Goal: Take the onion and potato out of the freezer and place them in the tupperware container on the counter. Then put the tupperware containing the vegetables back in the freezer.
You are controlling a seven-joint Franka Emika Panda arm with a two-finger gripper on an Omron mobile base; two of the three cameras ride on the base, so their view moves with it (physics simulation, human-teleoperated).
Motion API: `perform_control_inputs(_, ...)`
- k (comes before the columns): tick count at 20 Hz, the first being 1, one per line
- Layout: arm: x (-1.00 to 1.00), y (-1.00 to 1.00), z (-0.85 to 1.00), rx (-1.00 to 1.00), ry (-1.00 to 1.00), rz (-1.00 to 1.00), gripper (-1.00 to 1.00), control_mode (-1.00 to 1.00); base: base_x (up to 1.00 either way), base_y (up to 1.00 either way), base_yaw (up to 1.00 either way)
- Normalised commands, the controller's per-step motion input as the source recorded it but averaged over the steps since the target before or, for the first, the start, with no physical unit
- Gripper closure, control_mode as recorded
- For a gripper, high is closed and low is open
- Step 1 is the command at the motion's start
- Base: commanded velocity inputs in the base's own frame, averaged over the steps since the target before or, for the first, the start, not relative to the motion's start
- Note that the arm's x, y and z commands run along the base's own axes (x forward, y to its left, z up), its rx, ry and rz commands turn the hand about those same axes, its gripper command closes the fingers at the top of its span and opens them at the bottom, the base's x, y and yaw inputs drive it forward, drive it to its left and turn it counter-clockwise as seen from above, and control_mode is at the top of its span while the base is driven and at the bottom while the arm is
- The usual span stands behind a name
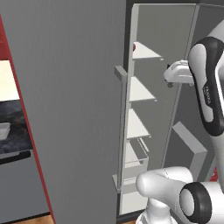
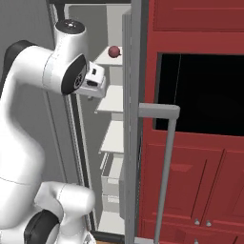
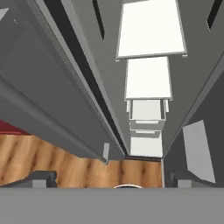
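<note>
One onion (image 2: pixel 113 51) half-hidden behind freezer (image 2: pixel 132 71) door.

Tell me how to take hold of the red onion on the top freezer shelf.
Grip the onion across its round middle, coming in level from the open front of the freezer. It sits alone about midway back on the shelf, so the open tool can straddle it.

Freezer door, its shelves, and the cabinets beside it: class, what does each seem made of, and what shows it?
Freezer door: probably painted metal, flat matte grey without shine.
Shelves: likely plastic, pale white thin slabs.
Cabinets: seemingly painted wood, dark red with raised panels and small knobs.
</note>
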Motion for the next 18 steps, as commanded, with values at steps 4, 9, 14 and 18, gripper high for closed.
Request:
perform_control_inputs(4, 0.36, -0.09, 0.27, 0.1, 0.0, 0.0, -1.0, -1.0, 0.0, 0.0, 0.0)
perform_control_inputs(9, 0.36, -0.01, 0.13, 0.03, -0.03, 0.0, -1.0, -1.0, 0.0, 0.0, 0.0)
perform_control_inputs(14, 0.35, 0.0, 0.0, 0.0, -0.14, 0.0, -1.0, -1.0, 0.0, 0.0, 0.0)
perform_control_inputs(18, 0.32, 0.0, 0.0, 0.0, -0.23, 0.0, -1.0, -1.0, 0.0, 0.0, 0.0)
